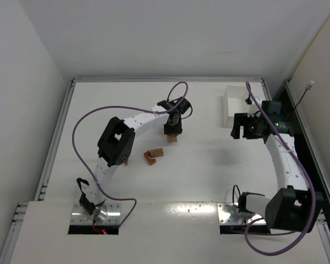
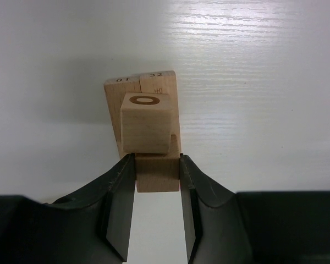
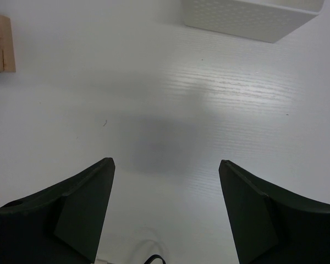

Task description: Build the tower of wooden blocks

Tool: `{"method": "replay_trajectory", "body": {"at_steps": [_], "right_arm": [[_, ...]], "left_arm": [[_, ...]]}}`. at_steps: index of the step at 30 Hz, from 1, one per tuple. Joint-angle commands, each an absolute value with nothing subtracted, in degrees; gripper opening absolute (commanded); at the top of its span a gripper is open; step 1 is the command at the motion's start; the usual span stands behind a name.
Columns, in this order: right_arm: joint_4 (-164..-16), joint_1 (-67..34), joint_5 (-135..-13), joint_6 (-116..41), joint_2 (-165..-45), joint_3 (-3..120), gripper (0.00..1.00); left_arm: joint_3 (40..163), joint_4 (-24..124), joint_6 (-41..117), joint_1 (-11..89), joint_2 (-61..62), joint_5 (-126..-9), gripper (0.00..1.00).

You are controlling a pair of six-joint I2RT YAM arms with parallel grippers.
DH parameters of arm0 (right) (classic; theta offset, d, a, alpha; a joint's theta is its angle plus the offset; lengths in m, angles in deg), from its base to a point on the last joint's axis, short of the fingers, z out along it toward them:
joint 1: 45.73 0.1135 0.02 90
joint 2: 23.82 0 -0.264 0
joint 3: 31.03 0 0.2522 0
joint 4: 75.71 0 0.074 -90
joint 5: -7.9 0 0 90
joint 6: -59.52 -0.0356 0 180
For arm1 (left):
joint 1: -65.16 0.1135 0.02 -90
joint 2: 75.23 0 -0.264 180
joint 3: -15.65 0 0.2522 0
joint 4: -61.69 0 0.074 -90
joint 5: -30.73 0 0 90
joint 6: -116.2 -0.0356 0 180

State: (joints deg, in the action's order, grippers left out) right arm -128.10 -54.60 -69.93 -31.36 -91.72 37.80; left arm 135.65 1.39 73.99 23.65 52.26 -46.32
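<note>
**Left gripper pinching a tower block, right gripper hanging wide open**

In the left wrist view, the left gripper (image 2: 157, 160) is pressing both fingers against the sides of a pale block (image 2: 158, 177), its jaws narrowed to that block's width. The block's near end is lying visible between the fingers. Just beyond the fingertips a cube (image 2: 147, 129) marked O is resting on or against it; which one is hard to tell. Two pale bars (image 2: 140, 87) are standing behind the cube.

From overhead, the wrist is covering most of this wood block tower (image 1: 172, 138). Only that view is showing the reddish-brown pieces (image 1: 153, 155), lying apart on the arm's base side.

The right gripper (image 3: 166, 163) is hanging spread wide over the table (image 3: 165, 99), holding nothing. The white tray (image 3: 253, 19) is sitting ahead to its right, cropped by the frame.
</note>
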Motion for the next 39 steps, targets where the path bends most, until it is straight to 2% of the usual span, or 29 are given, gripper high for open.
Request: {"method": "replay_trajectory", "body": {"at_steps": [1, 5, 6, 24, 25, 30, 31, 34, 35, 37, 39], "right_arm": [[-126.56, -54.79, -68.74, -31.09, -90.97, 37.84, 0.74], [-126.56, -54.79, -68.74, -31.09, -90.97, 37.84, 0.74], [-126.56, -54.79, -68.74, -31.09, -90.97, 37.84, 0.74], [-126.03, -54.79, -68.21, -31.09, -92.02, 37.84, 0.74], [-126.03, -54.79, -68.21, -31.09, -92.03, 37.84, 0.74], [-126.03, -54.79, -68.21, -31.09, -92.03, 38.37, 0.74], [-126.03, -54.79, -68.21, -31.09, -92.03, 38.37, 0.74], [-126.03, -54.79, -68.21, -31.09, -92.03, 38.37, 0.74], [-126.03, -54.79, -68.21, -31.09, -92.03, 38.37, 0.74], [-126.03, -54.79, -68.21, -31.09, -92.03, 38.37, 0.74], [-126.03, -54.79, -68.21, -31.09, -92.03, 38.37, 0.74]], "left_arm": [[136.81, 1.61, 73.75, 24.29, 53.36, -45.47, 0.0], [136.81, 1.61, 73.75, 24.29, 53.36, -45.47, 0.0], [136.81, 1.61, 73.75, 24.29, 53.36, -45.47, 0.06], [135.23, 2.14, 73.75, 25.35, 52.83, -44.94, 0.07], [135.23, 2.14, 73.75, 25.87, 52.83, -44.94, 0.1], [134.7, 2.14, 73.75, 25.88, 52.83, -45.47, 0.34], [134.7, 2.14, 73.14, 25.88, 52.83, -45.47, 0.47], [134.7, 2.67, 73.14, 25.88, 52.83, -46.09, 0.58], [134.7, 2.67, 73.14, 25.88, 52.83, -46.09, 0.67], [134.18, 2.67, 72.52, 25.88, 52.22, -46.79, 0.77], [133.56, 3.28, 71.74, 25.88, 51.61, -47.41, 0.9]]}}
